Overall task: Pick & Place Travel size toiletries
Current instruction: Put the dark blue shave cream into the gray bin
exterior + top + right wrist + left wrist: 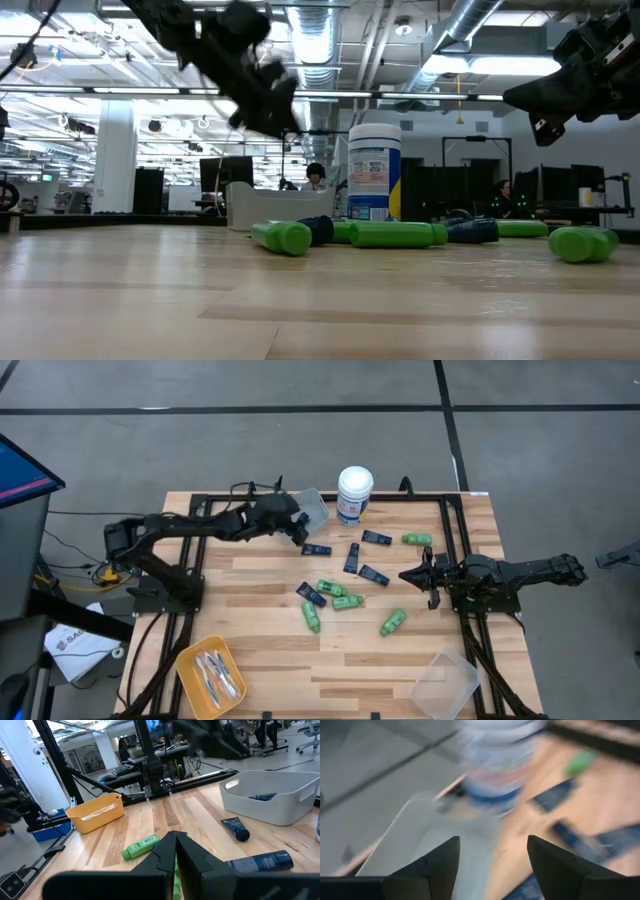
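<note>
Left gripper (305,532): held over the near edge of the pale grey plastic bin (314,506) at the table's far side; the dark fingers (435,865) are seen spread apart with nothing between them, a pose that fits a drop into the bin
Grey bin contents: one dark navy flat tube (261,797) is seen inside in the right wrist view; whether more lie there cannot be told, the left wrist view being blurred
Right gripper (428,576): parked at the table's right side, raised clear of the wood, its fingers pressed together on nothing, apparently waiting
Loose toiletries: bright green little bottles (346,602) and further navy tubes (373,575) are scattered across the middle of the wooden table (270,670), between the two arms, so sorting is judged far from done
Toothbrushes: thin light-blue-and-white toothbrushes (218,675) are gathered in the orange plastic tray (188,655) at the near left corner
Other containers: a clear plastic tub (445,682) sits at the near right corner, probably meant for another kind; a tall white blue-labelled canister (354,494) stands just beside the grey bin
</note>
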You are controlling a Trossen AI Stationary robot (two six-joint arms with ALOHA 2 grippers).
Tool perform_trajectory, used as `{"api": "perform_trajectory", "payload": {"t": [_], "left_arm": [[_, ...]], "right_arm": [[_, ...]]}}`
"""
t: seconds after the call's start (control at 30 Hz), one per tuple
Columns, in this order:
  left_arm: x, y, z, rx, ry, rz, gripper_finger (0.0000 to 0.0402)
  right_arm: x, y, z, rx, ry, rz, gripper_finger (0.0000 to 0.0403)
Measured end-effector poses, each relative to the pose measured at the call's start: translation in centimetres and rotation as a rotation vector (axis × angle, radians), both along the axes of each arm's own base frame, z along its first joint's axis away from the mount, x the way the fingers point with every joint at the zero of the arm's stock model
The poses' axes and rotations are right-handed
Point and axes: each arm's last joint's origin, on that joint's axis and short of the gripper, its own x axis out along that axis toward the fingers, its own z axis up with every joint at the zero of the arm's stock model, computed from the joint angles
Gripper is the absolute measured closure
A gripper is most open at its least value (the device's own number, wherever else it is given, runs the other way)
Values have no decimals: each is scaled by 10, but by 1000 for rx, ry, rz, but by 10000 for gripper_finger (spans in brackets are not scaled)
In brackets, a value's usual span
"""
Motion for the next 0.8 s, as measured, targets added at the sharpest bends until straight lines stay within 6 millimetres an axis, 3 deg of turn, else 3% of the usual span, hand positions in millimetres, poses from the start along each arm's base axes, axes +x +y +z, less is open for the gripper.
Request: {"api": "perform_trajectory", "payload": {"t": [0.17, 0.3, 0.67, 0.8], "left_arm": [[7, -30, 17, 98, -28, -159, 177], [15, -36, 16, 63, -34, -245, 177], [61, -25, 6, 46, 90, -394, 178], [76, -16, -12, 18, 156, -409, 178]], "right_arm": [[0, 0, 0, 0, 0, -2, 397], [0, -1, 0, 0, 1, -6, 397], [0, -1, 0, 0, -1, -6, 397], [0, -1, 0, 0, -1, -6, 397]]}}
